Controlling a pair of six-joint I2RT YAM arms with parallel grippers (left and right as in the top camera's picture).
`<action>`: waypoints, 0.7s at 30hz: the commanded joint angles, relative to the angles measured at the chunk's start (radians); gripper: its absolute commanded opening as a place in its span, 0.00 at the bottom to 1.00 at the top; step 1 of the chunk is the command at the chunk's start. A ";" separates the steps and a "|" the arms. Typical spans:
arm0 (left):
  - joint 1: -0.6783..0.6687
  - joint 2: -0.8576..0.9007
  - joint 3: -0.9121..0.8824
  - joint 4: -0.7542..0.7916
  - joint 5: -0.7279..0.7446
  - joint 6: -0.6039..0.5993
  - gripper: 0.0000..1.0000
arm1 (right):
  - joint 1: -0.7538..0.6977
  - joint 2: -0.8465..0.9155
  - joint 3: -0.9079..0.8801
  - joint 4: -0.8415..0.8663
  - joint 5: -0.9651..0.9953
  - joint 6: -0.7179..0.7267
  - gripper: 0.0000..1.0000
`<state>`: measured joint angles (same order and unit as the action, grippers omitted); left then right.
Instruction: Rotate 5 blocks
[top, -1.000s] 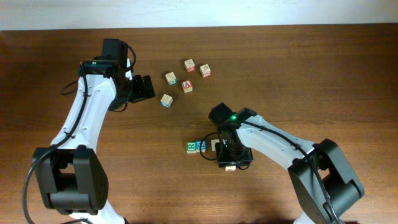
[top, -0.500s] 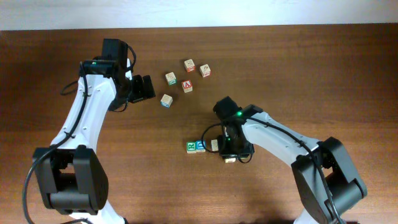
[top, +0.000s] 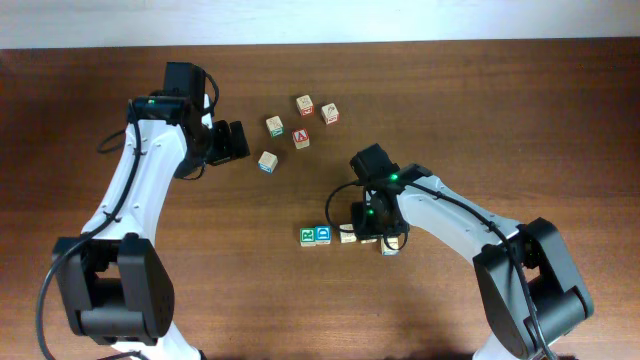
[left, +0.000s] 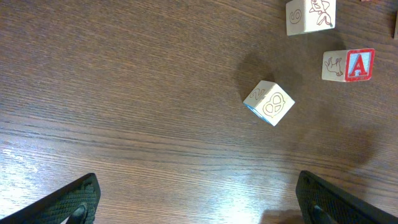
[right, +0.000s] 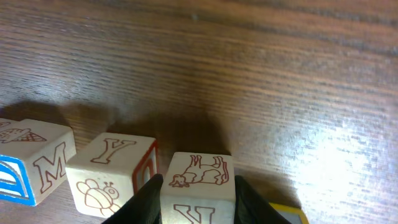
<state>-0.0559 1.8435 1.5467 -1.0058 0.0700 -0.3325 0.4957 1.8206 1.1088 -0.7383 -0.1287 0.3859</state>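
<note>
One of the blocks, the pinched block (right: 198, 177), is sitting between the right hand's (right: 198, 200) fingers (right: 148, 200), which are pressing against its two sides. Its top face is showing a letter, and a side face a line-drawn animal. It is lying near the right end of a short row near the middle of the desk (right: 280, 74); whether it is touching the wood I cannot tell. Just to its left the Y block (right: 112, 174), carrying a bee drawing and a red edge, is lying almost against it. Beyond that the M block (right: 37, 163) is showing a blue face. In the overhead view the green-faced block (top: 309, 236) is closing the row's left end, touching its blue neighbour, while the right hand is covering the pinched block from above. A yellow edge (right: 287, 214) is peeking out beside the right finger; what it belongs to I cannot tell.

Well apart from the row, farther up the desk, the lone block (top: 267, 161) with a blue side is sitting turned diagonally. The teal-marked block (top: 274, 125) is lying just beyond it. Near them the red "A" block (top: 301, 138), an orange-marked block (top: 304, 104) and a red-marked block (top: 330, 114) are forming a loose cluster. The left hand (top: 240, 141) is hovering just left of the lone block, its fingers spread wide and holding nothing
</note>
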 joint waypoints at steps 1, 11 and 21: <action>0.000 0.003 0.016 -0.001 -0.007 0.016 0.99 | -0.005 0.011 -0.002 0.011 -0.007 -0.061 0.40; 0.000 0.003 0.016 -0.001 -0.007 0.016 0.99 | -0.005 0.011 0.053 -0.040 -0.028 -0.075 0.48; 0.000 0.003 0.016 -0.001 -0.007 0.015 0.99 | -0.060 0.011 0.279 -0.349 0.009 -0.010 0.48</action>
<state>-0.0559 1.8435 1.5467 -1.0058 0.0700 -0.3325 0.4789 1.8214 1.3163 -1.0210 -0.1394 0.3447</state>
